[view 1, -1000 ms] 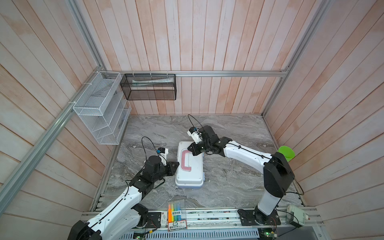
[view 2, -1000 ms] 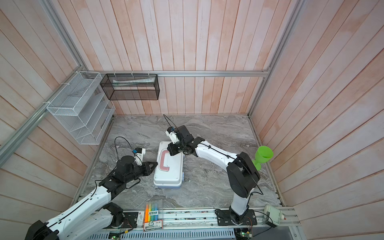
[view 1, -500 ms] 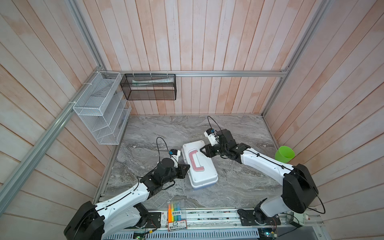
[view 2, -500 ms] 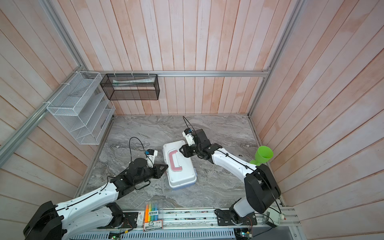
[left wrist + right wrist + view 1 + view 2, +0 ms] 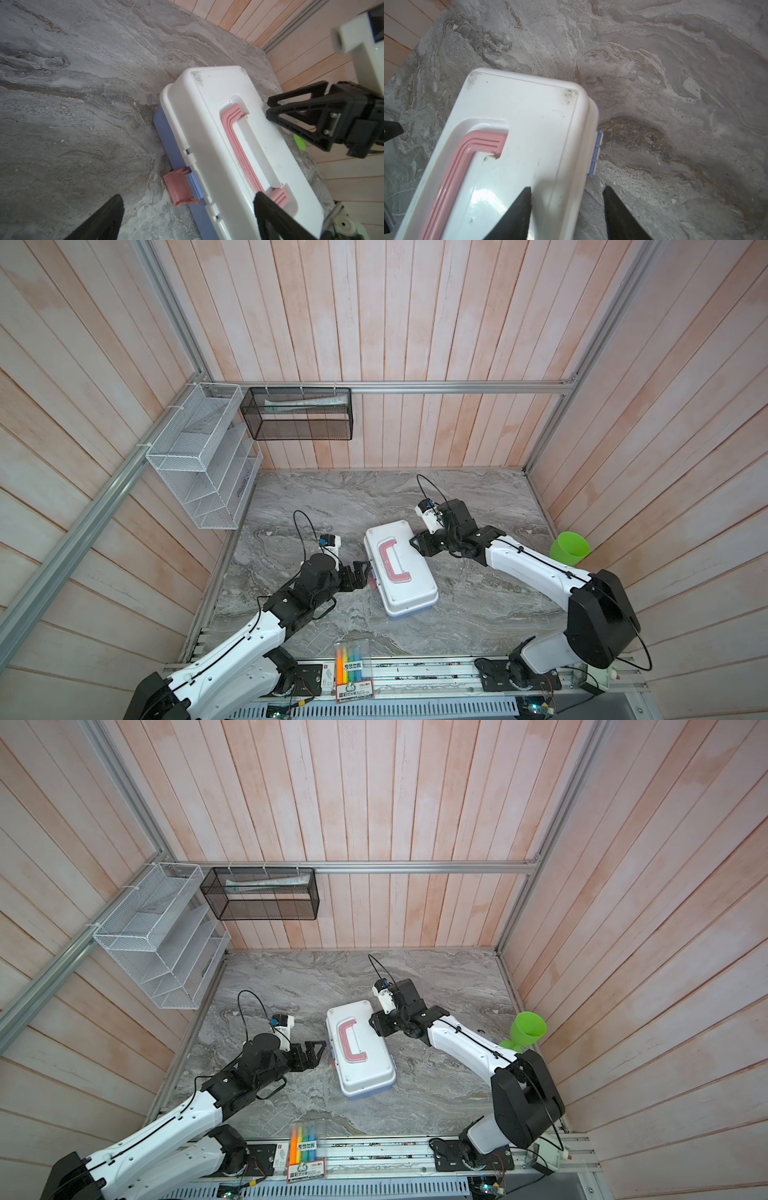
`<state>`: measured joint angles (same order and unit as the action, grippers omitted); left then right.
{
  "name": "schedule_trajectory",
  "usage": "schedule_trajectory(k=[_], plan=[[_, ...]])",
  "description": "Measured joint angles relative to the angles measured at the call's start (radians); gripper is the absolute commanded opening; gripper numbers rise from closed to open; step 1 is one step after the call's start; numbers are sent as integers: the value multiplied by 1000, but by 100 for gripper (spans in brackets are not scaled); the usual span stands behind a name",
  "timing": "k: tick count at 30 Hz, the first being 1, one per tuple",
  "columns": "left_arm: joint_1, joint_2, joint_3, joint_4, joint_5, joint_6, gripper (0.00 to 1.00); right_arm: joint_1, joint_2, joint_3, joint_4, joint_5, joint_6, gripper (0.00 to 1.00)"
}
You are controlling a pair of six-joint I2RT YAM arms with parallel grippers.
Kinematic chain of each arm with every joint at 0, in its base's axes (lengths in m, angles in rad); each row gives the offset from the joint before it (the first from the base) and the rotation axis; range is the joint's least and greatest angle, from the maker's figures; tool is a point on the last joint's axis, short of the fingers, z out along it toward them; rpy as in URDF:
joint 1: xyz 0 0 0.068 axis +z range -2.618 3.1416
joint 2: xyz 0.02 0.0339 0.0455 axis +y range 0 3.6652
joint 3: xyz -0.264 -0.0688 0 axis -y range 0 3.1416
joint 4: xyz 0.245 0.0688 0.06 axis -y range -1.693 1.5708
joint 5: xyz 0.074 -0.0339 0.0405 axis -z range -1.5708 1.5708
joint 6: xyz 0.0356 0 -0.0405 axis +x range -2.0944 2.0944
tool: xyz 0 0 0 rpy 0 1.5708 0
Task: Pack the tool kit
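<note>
**Both pincers spread beside the closed case**

The left pincer (image 5: 319, 1051) stood spread wide just beside the tool kit (image 5: 409, 593), with the pink latch (image 5: 178, 189) sticking out from the blue base between its fingers. The right pincer (image 5: 415, 545) was also parted, straddling the far part of the case's opposite long edge.

The tool kit lay flat and lid-up mid-table (image 5: 332, 506). Its long axis ran from back wall to front rail, near end skewed toward the right arm. The pink handle (image 5: 392, 562) opened toward that arm.

At the front rail lay a highlighter pack (image 5: 353, 659), its label print too small to read.
</note>
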<state>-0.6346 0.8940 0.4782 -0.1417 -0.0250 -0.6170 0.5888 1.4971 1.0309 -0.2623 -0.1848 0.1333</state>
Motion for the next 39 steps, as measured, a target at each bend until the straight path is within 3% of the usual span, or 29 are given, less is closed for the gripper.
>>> schedule_trajectory(k=[14,20,32,39], plan=[[-18,170,-138,169,20,86,100,-47,111,55,60,-209,-23,57],[-110,237,-171,278,-21,140,100,-47,119,49,82,-238,-17,57],[-126,343,-194,391,-40,157,100,-49,109,10,138,-266,5,57],[-183,383,-201,427,-80,196,100,-49,103,-6,160,-270,17,57]])
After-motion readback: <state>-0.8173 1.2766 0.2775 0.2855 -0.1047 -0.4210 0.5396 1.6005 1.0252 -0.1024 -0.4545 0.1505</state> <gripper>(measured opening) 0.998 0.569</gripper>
